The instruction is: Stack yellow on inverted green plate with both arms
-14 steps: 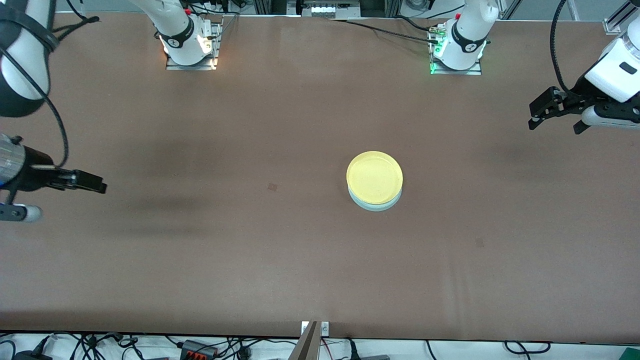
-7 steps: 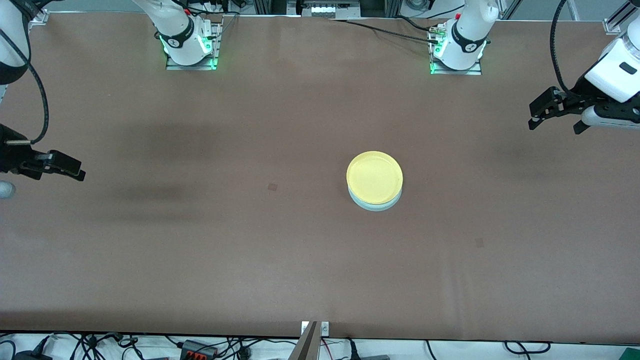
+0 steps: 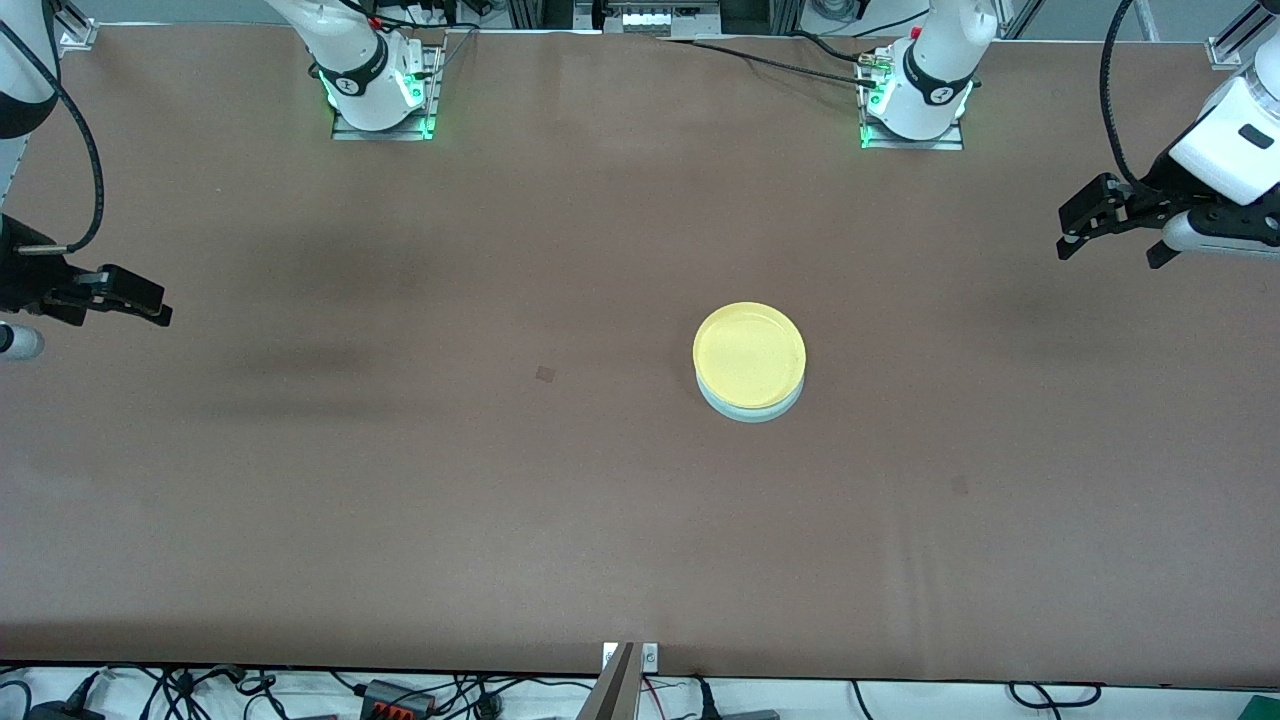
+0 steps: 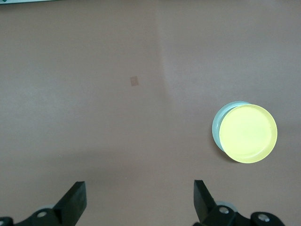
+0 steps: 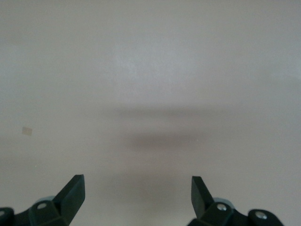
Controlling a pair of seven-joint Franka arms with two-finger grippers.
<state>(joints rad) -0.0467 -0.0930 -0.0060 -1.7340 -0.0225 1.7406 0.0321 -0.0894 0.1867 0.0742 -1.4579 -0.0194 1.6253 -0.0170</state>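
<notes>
- I see the yellow plate sitting on top of the green plate, near the middle of the table.
- The two are touching, stacked, with the yellow one upright, its rim facing up.
- Only a pale crescent of the green plate shows under the yellow one, on the side nearer the front camera, so the stack is slightly off-centre.
- I cannot tell from that sliver whether the green plate is upside down.
- In my left wrist view the stack reads the same way: yellow over a thin edge of green.
- My left gripper hangs over the table at the left arm's end, well apart from the plates, fingers spread wide and holding nothing.
- The left wrist view confirms it: both fingertips stand far apart with bare table between them.
- My right gripper hangs over the right arm's end of the table, also well away from the stack.
- Its fingers are spread wide too, with nothing between them but table.
- A small dark square mark lies on the table, toward the right arm's end from the plates.
- Both bases show green lights.
</notes>
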